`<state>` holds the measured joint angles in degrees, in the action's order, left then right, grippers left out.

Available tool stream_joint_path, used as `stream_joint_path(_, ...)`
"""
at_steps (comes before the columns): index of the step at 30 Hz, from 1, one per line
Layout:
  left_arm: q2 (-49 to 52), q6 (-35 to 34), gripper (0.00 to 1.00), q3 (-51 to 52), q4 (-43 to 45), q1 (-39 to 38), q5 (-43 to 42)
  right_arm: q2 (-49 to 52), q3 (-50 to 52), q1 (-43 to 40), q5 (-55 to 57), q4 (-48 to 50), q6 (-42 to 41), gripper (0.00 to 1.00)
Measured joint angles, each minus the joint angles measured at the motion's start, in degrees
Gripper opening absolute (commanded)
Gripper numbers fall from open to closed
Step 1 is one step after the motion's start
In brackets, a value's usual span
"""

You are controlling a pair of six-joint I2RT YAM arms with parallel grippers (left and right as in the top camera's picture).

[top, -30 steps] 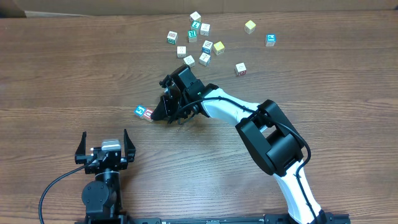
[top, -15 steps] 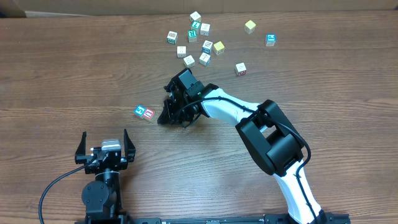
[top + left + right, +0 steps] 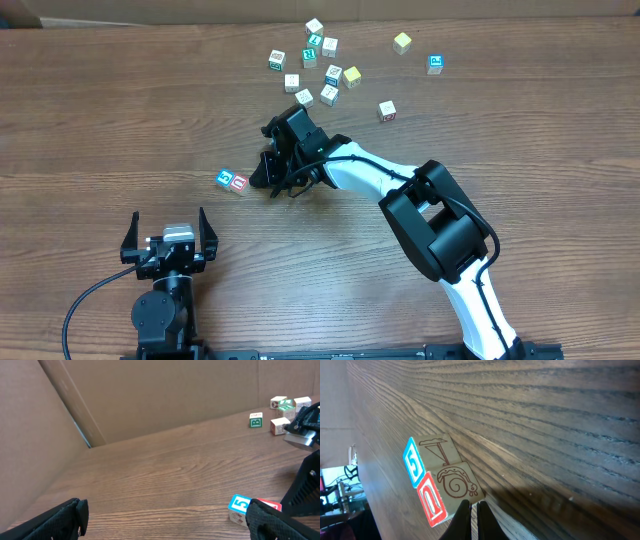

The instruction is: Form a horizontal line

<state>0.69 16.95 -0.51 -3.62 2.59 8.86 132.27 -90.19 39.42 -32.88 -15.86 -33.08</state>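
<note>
Roughly halfway, I'd judge. On the table [image 3: 520, 130] the biggest batch is the scatter of loose cubes [image 3: 333, 75] up by the far edge, a bit right of its middle, none of them lined up w/ anything. Well apart from those, left of centre, sits the line so far: the blue "5" cube [image 3: 224, 179] and the red-marked cube [image 3: 238, 183], touching side by side, the 5 toward the left edge (right wrist view shows them flush, w/ line drawings on the adjoining faces). So 2 of 4 are placed. A whitish one and a tan one are left to fetch from the far-edge scatter, and I can't say which exact cubes those are.

The right arm [image 3: 430, 215] reaches from the near right corner across to the pair. The right gripper [image 3: 265, 181] is empty, its fingers pinched nearly together w/ only a sliver of gap. The tips are low at the table, just beside the red-marked cube's free side; touching it or a hair off, can't tell. The left gripper [image 3: 168, 225] is parked by the near edge, toward the left corner, spread wide and holding nothing.
</note>
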Motion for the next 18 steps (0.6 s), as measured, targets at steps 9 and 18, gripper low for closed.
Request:
stream_joint_path(9,0.0,0.0,1.0,0.0,0.0,0.0,0.0,0.0,0.0,0.04,-0.17,-4.55,-2.1,0.04)
stream_joint_path(18,0.0,0.0,0.99,0.0,0.0,0.0,0.0,0.0,0.0,0.87,-1.84,-0.5,-2.8,0.04)
